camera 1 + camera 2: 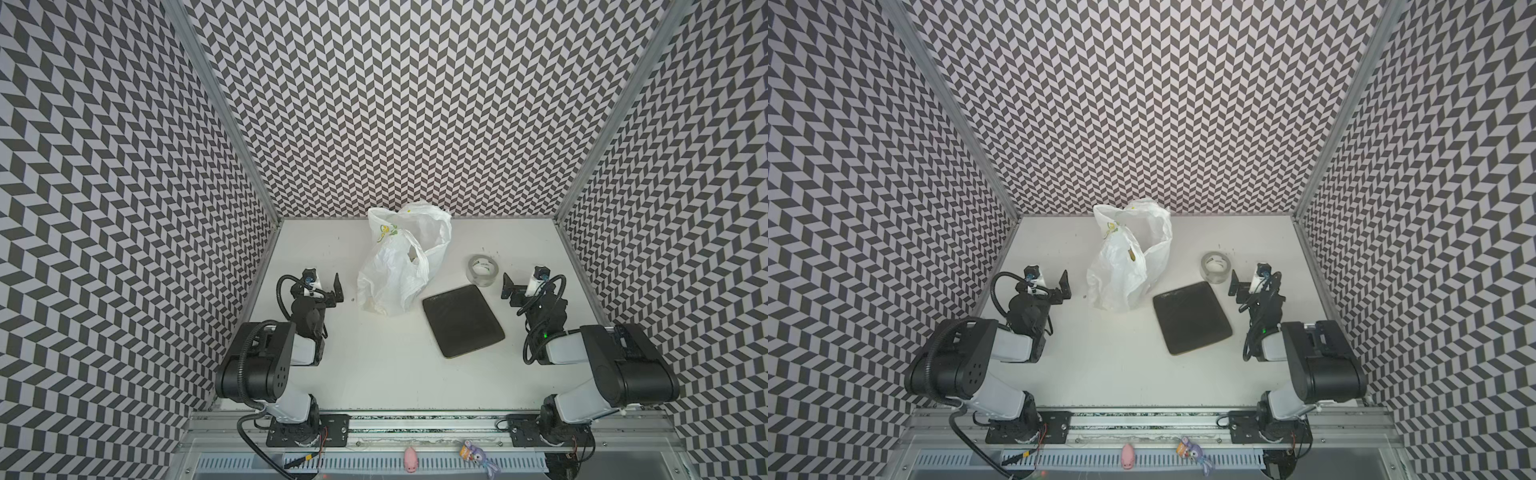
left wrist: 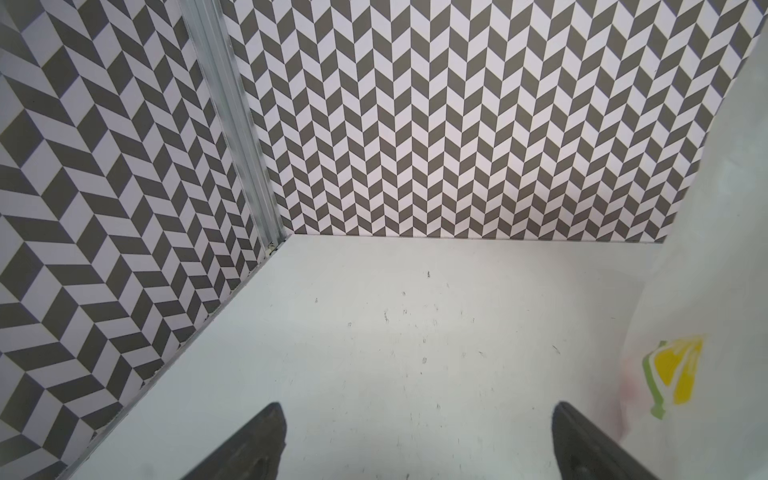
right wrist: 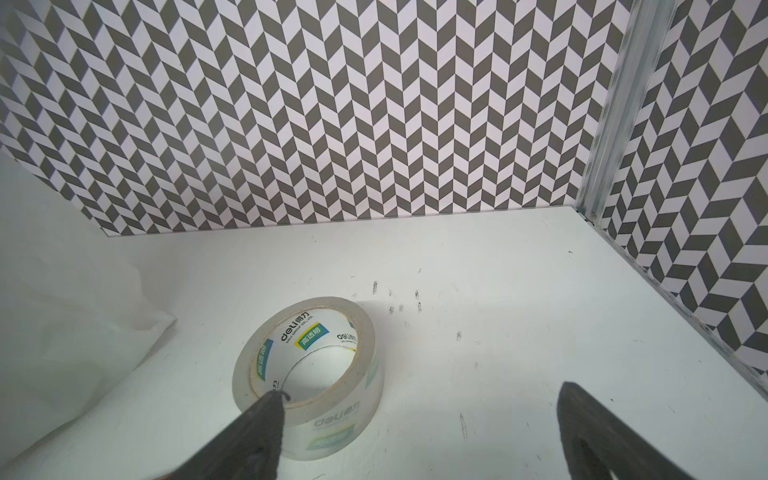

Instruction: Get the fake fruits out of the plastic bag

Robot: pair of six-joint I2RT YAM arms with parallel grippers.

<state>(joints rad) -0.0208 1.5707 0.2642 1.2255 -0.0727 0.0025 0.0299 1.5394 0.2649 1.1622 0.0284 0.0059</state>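
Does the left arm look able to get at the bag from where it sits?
Probably yes. The left hand is open and sits just beside the bag, with only bare table between them; the tray and tape lie on the bag's other side.

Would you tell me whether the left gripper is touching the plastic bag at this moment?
Apart. In both top views, a strip of bare white table shows between the open left gripper and the near side of the plastic bag.

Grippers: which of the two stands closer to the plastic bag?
The left gripper: it stands just beside the plastic bag, whereas the right gripper stands beyond the dark tray, next to the tape roll.
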